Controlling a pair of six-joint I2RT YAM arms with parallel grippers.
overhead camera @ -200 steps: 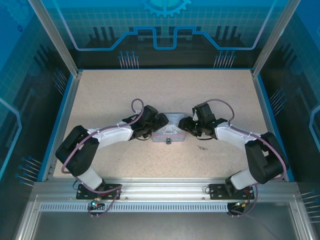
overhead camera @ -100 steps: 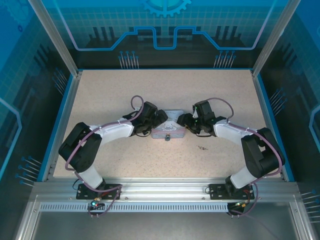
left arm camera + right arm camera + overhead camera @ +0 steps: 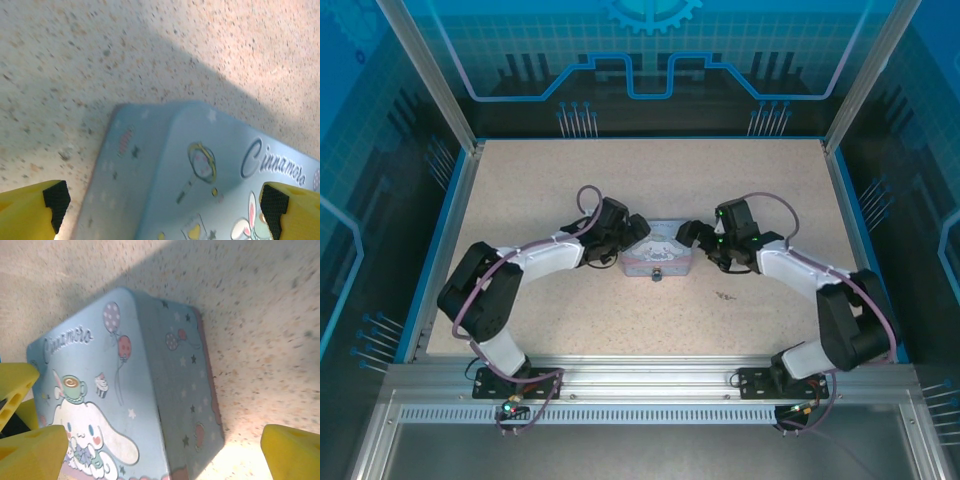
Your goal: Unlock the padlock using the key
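Padlock (image 3: 657,277) on near face of tin (image 3: 660,255); key (image 3: 725,296) loose on worktop (image 3: 550,180), near tin on its right, apart from both claws.
Left claw (image 3: 165,201) and right claw (image 3: 165,445) released, straddling opposite ends of tin. Advise clamping tin with left, freeing right for key; grip key by bow, align squarely before insertion.

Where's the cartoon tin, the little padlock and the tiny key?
cartoon tin (image 3: 100,390): right wrist view, on the lid's picture.
padlock (image 3: 657,277): top external view, on its dark body at the tin's near side.
key (image 3: 725,296): top external view, on the small dark sliver lying on the table, right of the tin.
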